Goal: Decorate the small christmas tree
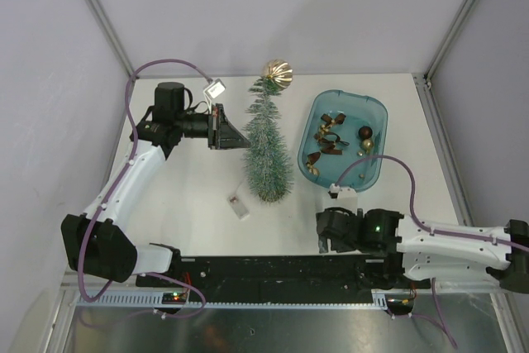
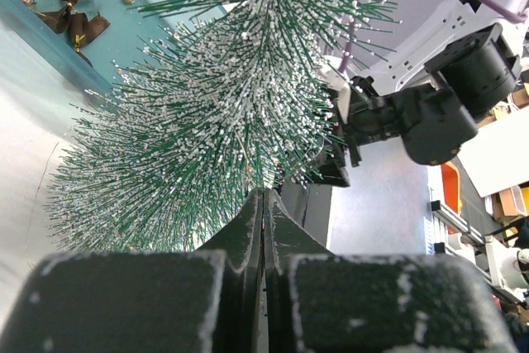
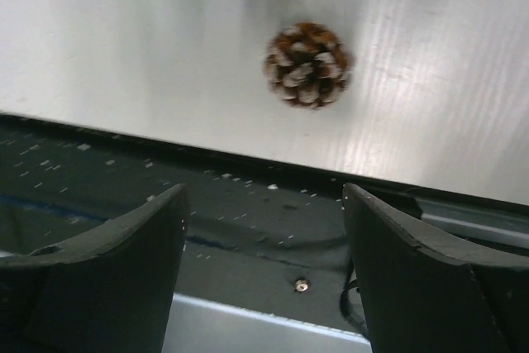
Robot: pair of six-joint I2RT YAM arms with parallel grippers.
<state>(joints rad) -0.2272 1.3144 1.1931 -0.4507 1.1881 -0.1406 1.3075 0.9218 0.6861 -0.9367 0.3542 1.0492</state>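
Left jaws clenched empty, tips at the small christmas tree (image 1: pixel 269 150) (upright on the surface (image 1: pixel 190 204)). Right jaws gape released over a pine cone (image 3: pixel 307 64).

I see small christmas tree (image 1: pixel 267 150): frosted green bottle-brush cone, white-tipped bristles, directly ahead of left gripper (image 1: pixel 245 143), bristles brushing its tips.

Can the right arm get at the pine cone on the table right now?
Probably yes: the right gripper is open and the pine cone lies alone on the table ahead of it, nothing between.
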